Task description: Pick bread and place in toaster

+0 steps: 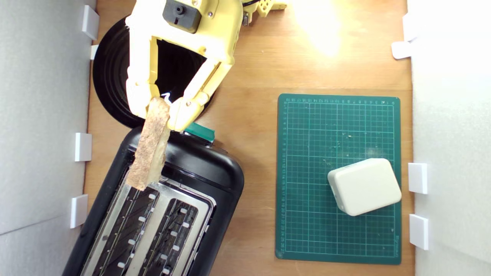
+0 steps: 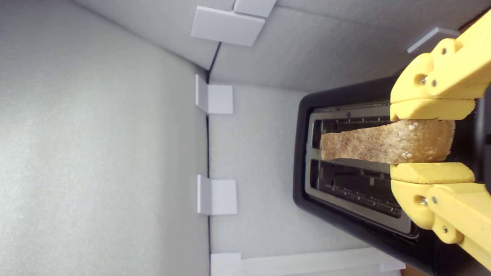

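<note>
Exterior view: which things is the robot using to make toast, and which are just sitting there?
Using: bread, held in the gripper; toaster.

Just sitting there: black plate, green mat, white box.

The toaster [image 1: 180,199] runs off the exterior view's bottom edge, so the far ends of both slots are lost. The arm covers much of the round black plate [image 1: 109,82], and glare bleaches the wooden table [image 1: 318,34] at the top. In the wrist view, the bread [image 2: 383,145] hides part of the strip between the slots.
</note>
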Robot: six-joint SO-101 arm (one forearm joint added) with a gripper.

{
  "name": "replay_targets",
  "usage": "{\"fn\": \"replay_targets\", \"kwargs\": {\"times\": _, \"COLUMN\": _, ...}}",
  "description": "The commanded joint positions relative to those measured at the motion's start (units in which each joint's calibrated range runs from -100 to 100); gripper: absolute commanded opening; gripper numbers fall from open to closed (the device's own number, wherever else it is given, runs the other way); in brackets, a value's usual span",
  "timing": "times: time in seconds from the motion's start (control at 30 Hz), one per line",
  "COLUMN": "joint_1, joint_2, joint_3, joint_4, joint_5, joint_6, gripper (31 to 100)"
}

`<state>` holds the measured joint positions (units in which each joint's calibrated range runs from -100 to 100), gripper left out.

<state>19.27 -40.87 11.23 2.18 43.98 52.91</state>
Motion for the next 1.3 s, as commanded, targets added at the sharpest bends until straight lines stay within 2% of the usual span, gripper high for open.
{"fn": "replay_targets", "kwargs": {"times": 0.0, "joint_1": 1.60, "joint_2": 0.43, "joint_3": -4.11, "joint_4": -0.36, "joint_5": 0.04, "joint_6": -0.20, "gripper": 56.5}}
{"fn": "replay_targets", "kwargs": {"times": 1.0, "joint_1": 2.01, "joint_2": 4.26, "joint_3": -4.20, "joint_4": -0.36, "joint_5": -0.64, "joint_6": 0.11, "gripper": 56.2}}
{"fn": "replay_targets", "kwargs": {"times": 1.27, "joint_1": 1.84, "joint_2": 8.75, "joint_3": -10.83, "joint_4": -0.36, "joint_5": -1.06, "joint_6": -0.26, "gripper": 56.1}}
